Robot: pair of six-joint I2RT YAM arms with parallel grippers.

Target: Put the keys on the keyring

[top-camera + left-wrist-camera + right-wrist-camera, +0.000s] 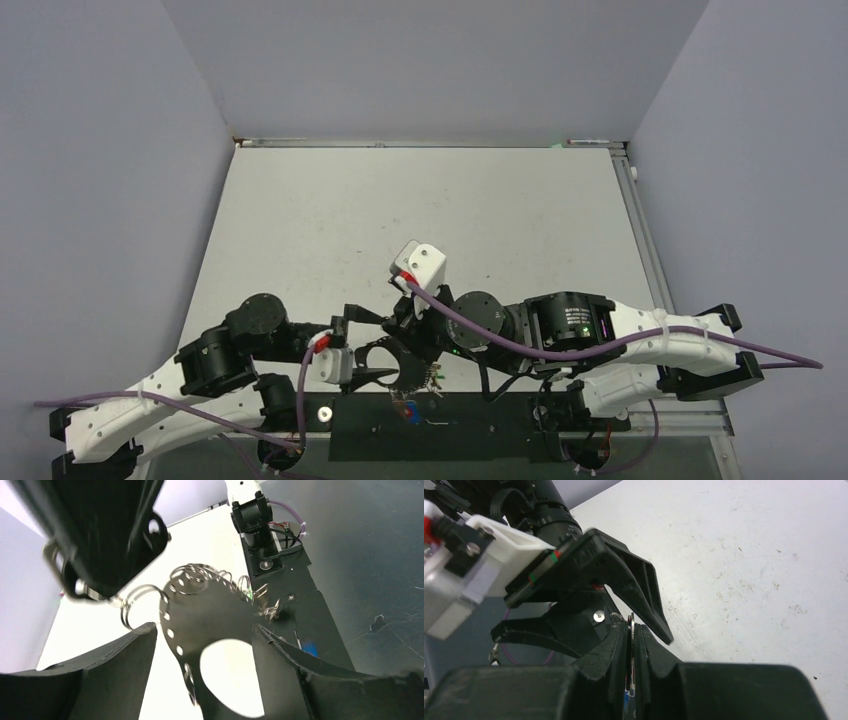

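The keyring (210, 610) is a dark, thin oval loop with small holes and wire rings (192, 575) along its edge. It hangs over the table's near edge (372, 350). My right gripper (631, 630) is shut on its rim, which shows edge-on between the pads. My left gripper (204, 630) is open, with one finger (125, 665) on each side of the loop and neither touching it. In the top view the two grippers (388, 347) (412, 335) meet tip to tip. Blue and red keys (408, 408) hang from the keyring over the black base plate, and a blue key head (309, 647) shows past my left finger.
The black base plate (480, 425) runs along the near edge between the arm bases. The white tabletop (430, 210) stretches beyond the grippers to grey walls. A purple cable (520, 340) loops over the right arm. A metal rail (640, 230) borders the table's right side.
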